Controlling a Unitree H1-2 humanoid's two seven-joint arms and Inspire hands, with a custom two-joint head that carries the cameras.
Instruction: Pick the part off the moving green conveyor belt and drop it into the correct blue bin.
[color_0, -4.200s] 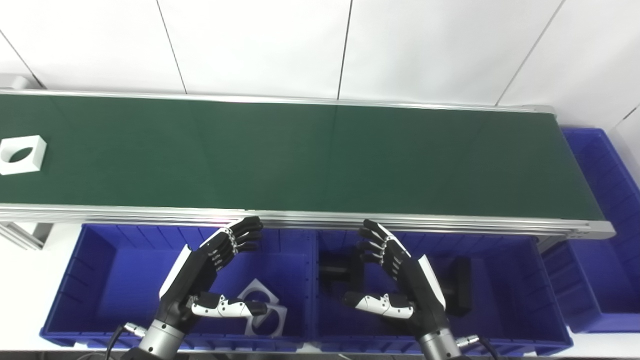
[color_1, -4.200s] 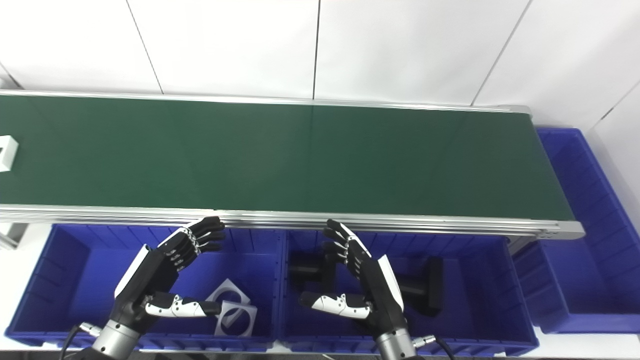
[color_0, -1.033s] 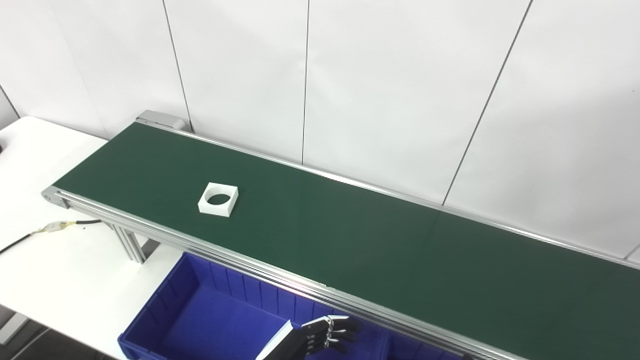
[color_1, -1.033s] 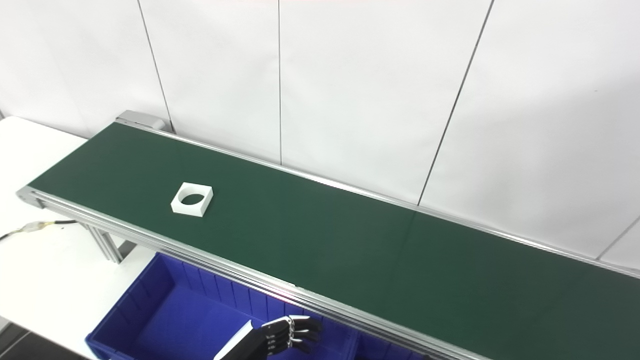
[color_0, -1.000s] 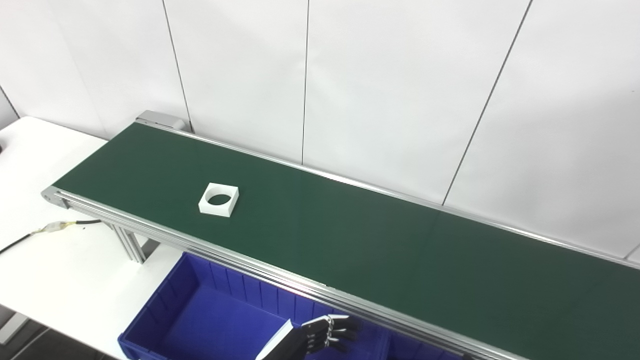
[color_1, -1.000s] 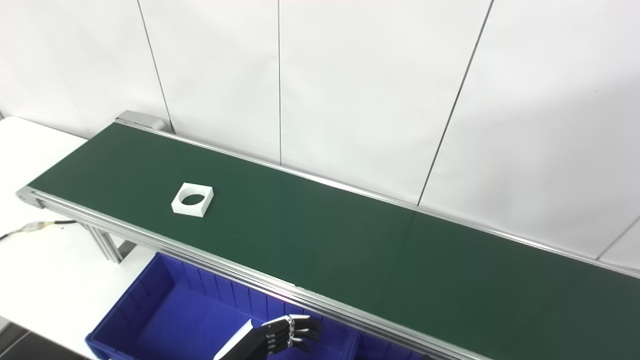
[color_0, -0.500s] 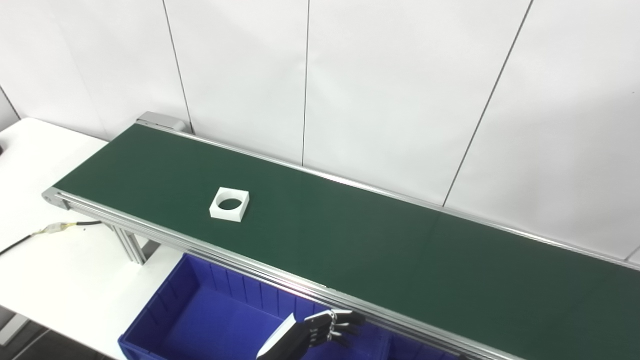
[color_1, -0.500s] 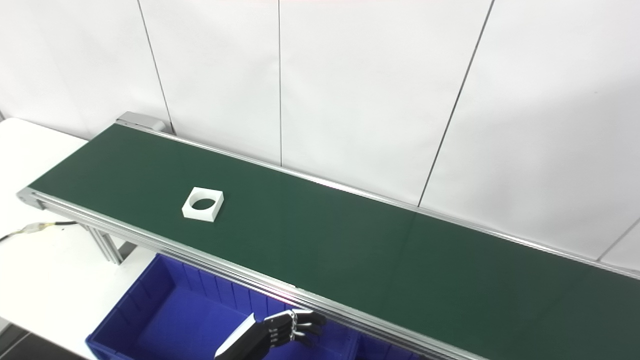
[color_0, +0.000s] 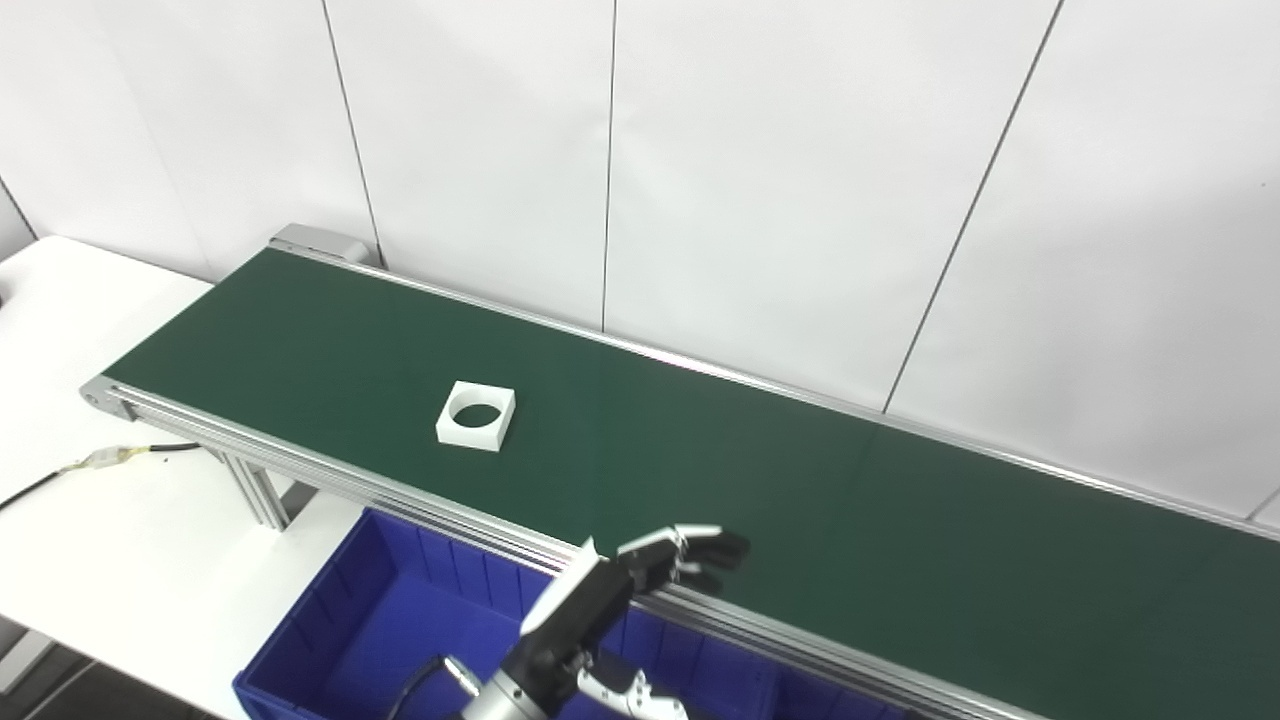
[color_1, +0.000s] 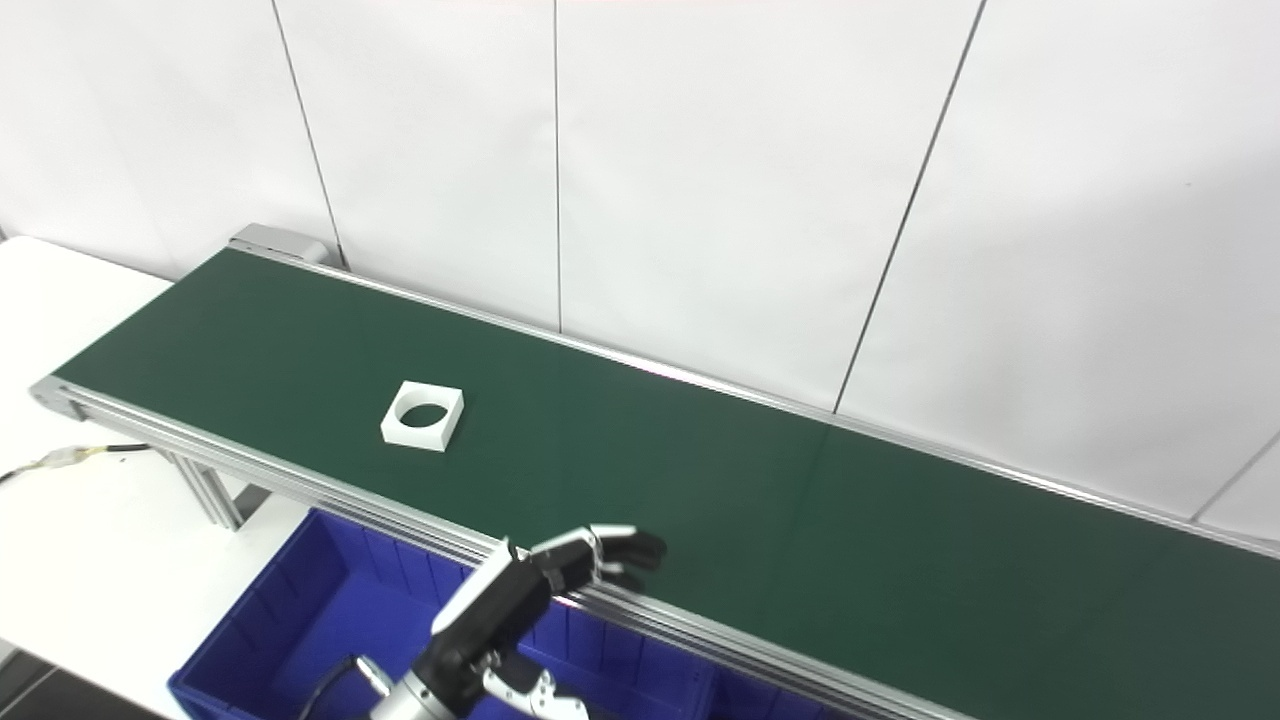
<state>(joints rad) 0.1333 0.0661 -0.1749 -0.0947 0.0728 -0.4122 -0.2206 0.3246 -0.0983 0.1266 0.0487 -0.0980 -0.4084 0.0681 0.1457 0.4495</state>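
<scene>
A white square part with a round hole (color_0: 476, 416) lies flat on the green conveyor belt (color_0: 800, 500), toward its left end. My left hand (color_0: 620, 590) is raised over the belt's near rail, right of the part and well apart from it. Its fingers (color_0: 695, 548) are spread over the belt edge and hold nothing; the thumb (color_0: 625, 693) hangs below. The right hand is out of both views. The part also shows in the right eye view (color_1: 423, 416), with the left hand (color_1: 525, 590) lower right of it.
A blue bin (color_0: 340, 640) sits under the belt's near rail at the bottom left. A white table (color_0: 90, 520) with a cable (color_0: 100, 460) lies at the left. A white panelled wall stands behind the belt.
The part has ridden rightward along the belt. My left hand has risen from below the rail, over the bin, up to the belt's near edge. The view now looks further left than 4.2 s ago.
</scene>
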